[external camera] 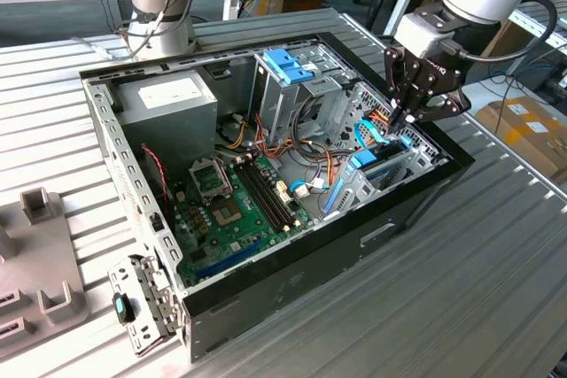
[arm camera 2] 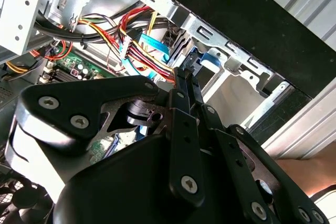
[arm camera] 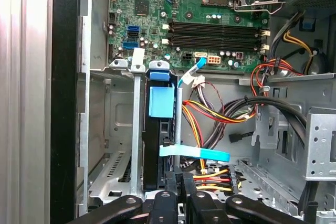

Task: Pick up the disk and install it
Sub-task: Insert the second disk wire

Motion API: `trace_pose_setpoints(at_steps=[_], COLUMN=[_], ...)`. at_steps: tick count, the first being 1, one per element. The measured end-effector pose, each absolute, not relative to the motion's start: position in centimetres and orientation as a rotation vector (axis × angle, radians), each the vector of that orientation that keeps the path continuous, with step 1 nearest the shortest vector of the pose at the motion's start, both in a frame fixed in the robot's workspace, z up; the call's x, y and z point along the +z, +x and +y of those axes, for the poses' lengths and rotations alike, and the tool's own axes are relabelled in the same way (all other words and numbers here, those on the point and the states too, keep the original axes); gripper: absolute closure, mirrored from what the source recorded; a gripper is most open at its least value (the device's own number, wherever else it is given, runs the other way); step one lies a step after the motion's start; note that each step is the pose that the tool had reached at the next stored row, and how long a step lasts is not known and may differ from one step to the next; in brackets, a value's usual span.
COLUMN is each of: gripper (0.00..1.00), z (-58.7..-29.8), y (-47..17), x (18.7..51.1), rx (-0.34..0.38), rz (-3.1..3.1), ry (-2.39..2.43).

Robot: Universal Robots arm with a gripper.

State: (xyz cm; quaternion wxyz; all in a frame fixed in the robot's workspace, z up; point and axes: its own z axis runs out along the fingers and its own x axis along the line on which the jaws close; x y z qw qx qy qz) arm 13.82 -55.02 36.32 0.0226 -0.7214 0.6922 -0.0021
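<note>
Open computer case [external camera: 292, 298] lying on its side on a ribbed metal table [external camera: 496, 263], side panel off. Inside, in the exterior view: green motherboard [external camera: 235, 210] with its empty CPU socket [external camera: 205, 180], grey power supply [external camera: 168, 99] in the far corner, tall metal drive cage [external camera: 288, 90] capped by a blue plastic latch [external camera: 288, 64].

The arm comes in from the exterior view's right. Its black gripper [external camera: 409, 115] hangs over the lower drive bay [external camera: 394, 161] at the case's front edge, fingertips down among the cables — just above the bay's metal rails.

The disk [arm camera: 157, 129] stands on edge in that bay: in the first wrist view it sits in a slot between two silver rails, dark body, light-blue carrier tab on its upper end, near the motherboard's edge. A light-blue flat cable [arm camera: 194, 153] crosses just below it, next to a bundle of red, yellow and orange wires [arm camera: 220, 116].

Claw — in the first wrist view the black fingers [arm camera: 173, 182] look drawn close together, directly at the disk's near end; whether they clamp it or merely touch it I cannot tell. In the second wrist view the finger linkage [arm camera 2: 184, 129] blocks the tips.

Grey plastic fixtures [external camera: 40, 254] sit on the table at the exterior view's left.
</note>
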Motion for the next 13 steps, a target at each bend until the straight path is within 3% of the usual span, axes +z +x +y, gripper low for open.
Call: trace_pose_setpoints(at_steps=[13], gripper=[0.84], z=[-55.02], y=[13.69], x=[35.96], rx=[-0.007], rz=[2.144], ry=[-2.234])
